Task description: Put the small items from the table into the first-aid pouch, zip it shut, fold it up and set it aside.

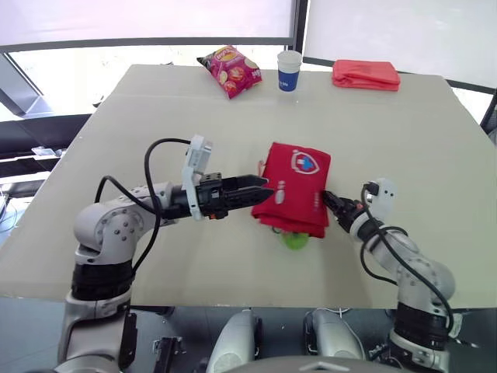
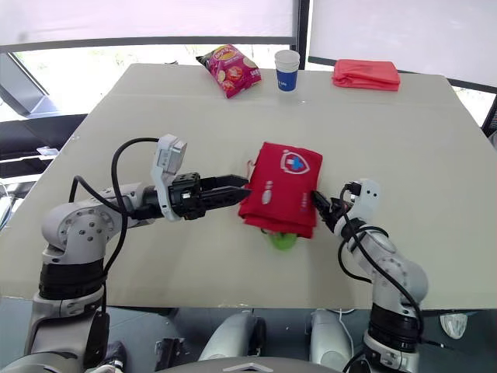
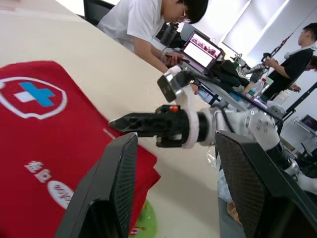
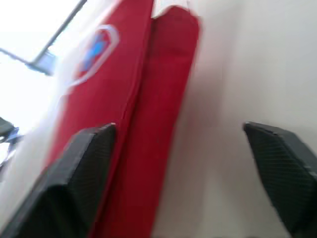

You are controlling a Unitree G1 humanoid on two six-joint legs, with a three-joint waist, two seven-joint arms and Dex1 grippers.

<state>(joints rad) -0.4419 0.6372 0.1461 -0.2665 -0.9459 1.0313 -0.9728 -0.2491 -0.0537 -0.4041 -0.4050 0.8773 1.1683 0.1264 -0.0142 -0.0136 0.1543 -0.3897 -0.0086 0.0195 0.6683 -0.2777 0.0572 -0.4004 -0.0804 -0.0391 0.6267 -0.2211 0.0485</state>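
Beige table [image 1: 116, 140], bright windows behind. Far edge: chip bag [image 1: 229, 70], blue-and-white cup [image 1: 289, 70], flat red bag [image 1: 366, 74]. Left gripper [image 1: 262, 189] sits at the left edge of the first-aid pouch [image 1: 299, 186], jaws half open, nothing between them; can't tell if the tips touch the fabric. Pouch lies folded mid-table, cross badge up, with a green item [image 1: 295, 240] poking out under its near edge. Right gripper [image 1: 329, 199] is at the pouch's right edge, jaws wide, empty.
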